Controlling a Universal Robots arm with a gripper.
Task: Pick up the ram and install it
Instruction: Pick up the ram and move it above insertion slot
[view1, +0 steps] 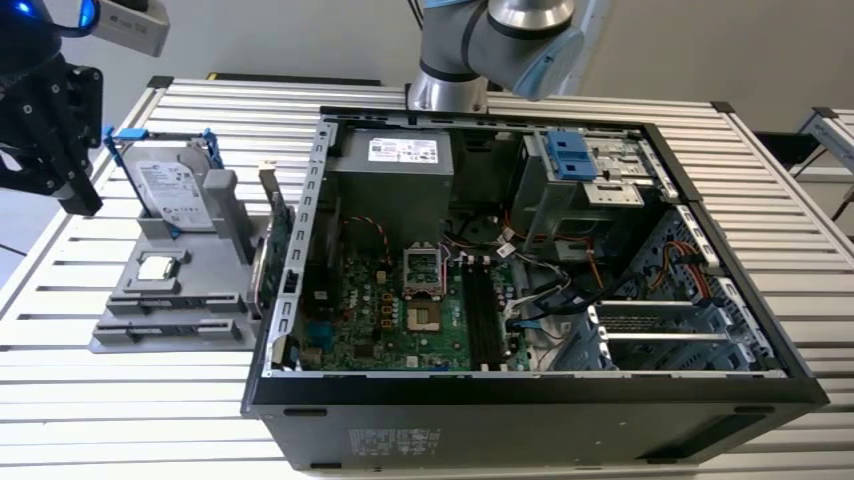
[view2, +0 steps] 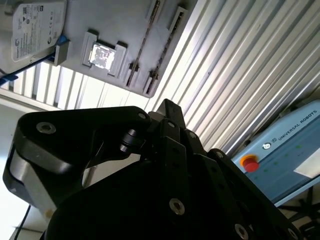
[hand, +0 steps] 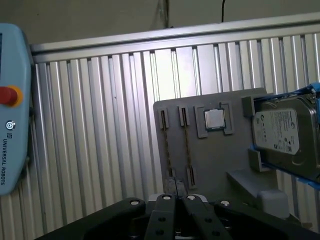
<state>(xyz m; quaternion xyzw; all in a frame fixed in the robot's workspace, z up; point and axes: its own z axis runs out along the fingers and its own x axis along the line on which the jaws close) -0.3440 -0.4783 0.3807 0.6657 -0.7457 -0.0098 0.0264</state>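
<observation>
- The gripper (view1: 78, 200) (view2: 168, 106) (hand: 175, 187) hangs in the air near the tray's ram end, on the exterior view's left. It is above the tray (view1: 114, 335) and touches nothing.
- From what I can see in both wrist views, its fingers are drawn together with nothing between them.
- The ram (hand: 187, 147) (view2: 144, 47) stands on edge in a slot of the tray. It shows as a thin brownish strip running between two little brackets.
- That slot is the one just beside the chip (view1: 158, 268) (hand: 215, 119) (view2: 102, 55). A second strip (hand: 168, 150) like it sits in the next slot over, nearer the tray's end.
- The drive (view1: 171, 185) (hand: 285, 137) (view2: 35, 27) in its blue frame leans at the tray's other end, beyond the chip.
- The tray lies by the table's edge on the exterior view's left, close against the open case (view1: 534, 410).
- Inside the case the board's black slots (view1: 478, 310) run beside the socket, well apart from the gripper.
- The arm's base (view1: 447, 90) is at the table's far edge, behind the case.
- A pale blue pendant (hand: 10, 100) (view2: 280, 155) with a red button sits off the table's edge.
</observation>
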